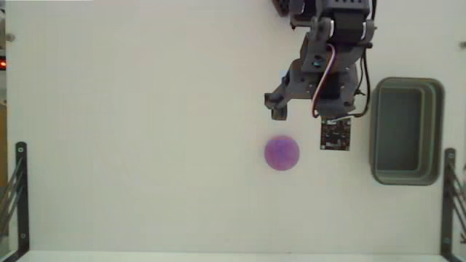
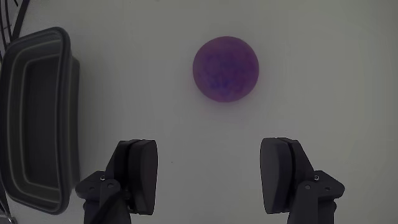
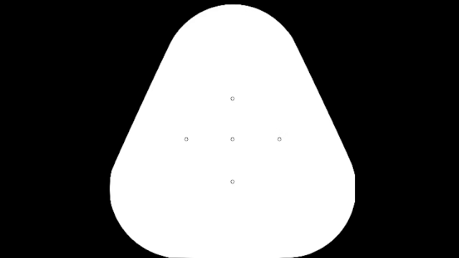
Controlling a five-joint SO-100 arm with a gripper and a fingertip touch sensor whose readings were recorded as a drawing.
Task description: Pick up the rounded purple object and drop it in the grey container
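Observation:
The rounded purple object (image 1: 282, 153) is a small violet ball lying on the white table. In the fixed view it rests just below my gripper (image 1: 298, 113), apart from it. In the wrist view the ball (image 2: 225, 68) lies ahead of the two dark fingers (image 2: 140, 171), centred between them but beyond their tips. My gripper (image 2: 211, 167) is open with nothing between the fingers. The grey container (image 1: 408, 84) stands to the right of the arm in the fixed view, and nothing shows inside it. Its rim (image 2: 67, 93) shows at the left edge of the wrist view.
Black metal brackets stand at the lower left (image 1: 20, 189) and lower right (image 1: 450, 196) of the table. A small camera board (image 1: 335, 135) hangs off the arm between ball and container. White tabletop (image 1: 145, 131) spreads to the left.

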